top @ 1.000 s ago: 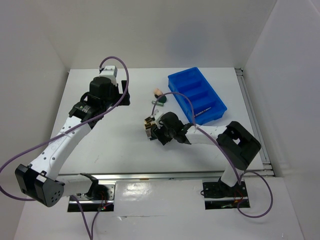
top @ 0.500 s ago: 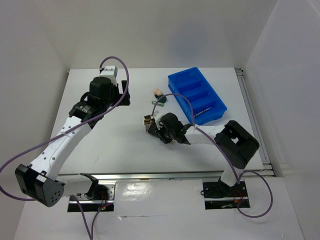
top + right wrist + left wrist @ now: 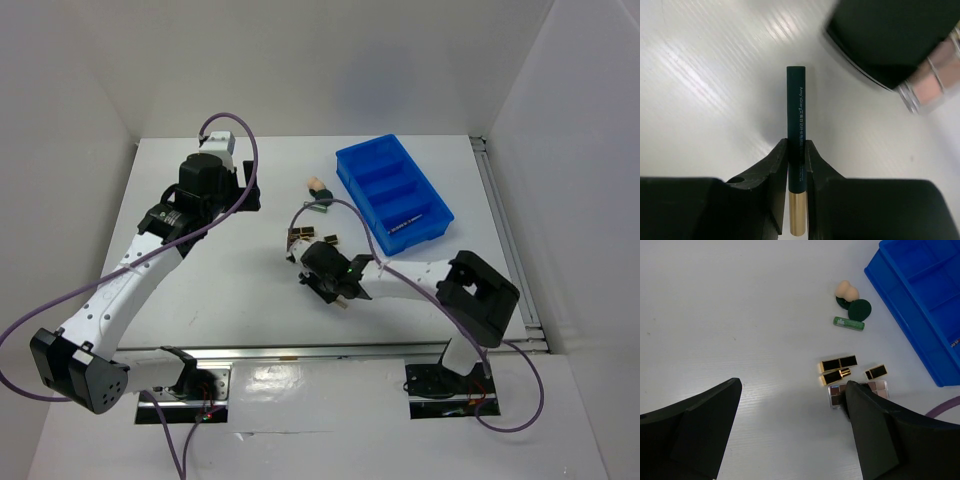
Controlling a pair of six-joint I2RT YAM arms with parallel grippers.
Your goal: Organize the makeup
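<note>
1. Makeup [image 3: 838, 362] mostly loose on table [image 3: 740, 300], beside bin [image 3: 897, 315]; apparently little sorted.
2. Right pincer [image 3: 796, 150] closed on pencil [image 3: 796, 100], low over table.
3. Left pincer [image 3: 792, 385] wide open, empty, high above bare table.

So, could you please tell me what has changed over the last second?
The right gripper drew back toward the near edge of the table, off the lipsticks, and closed its fingers on a slim dark pencil. The left gripper stayed open and in place; the blue bin did not move.
</note>
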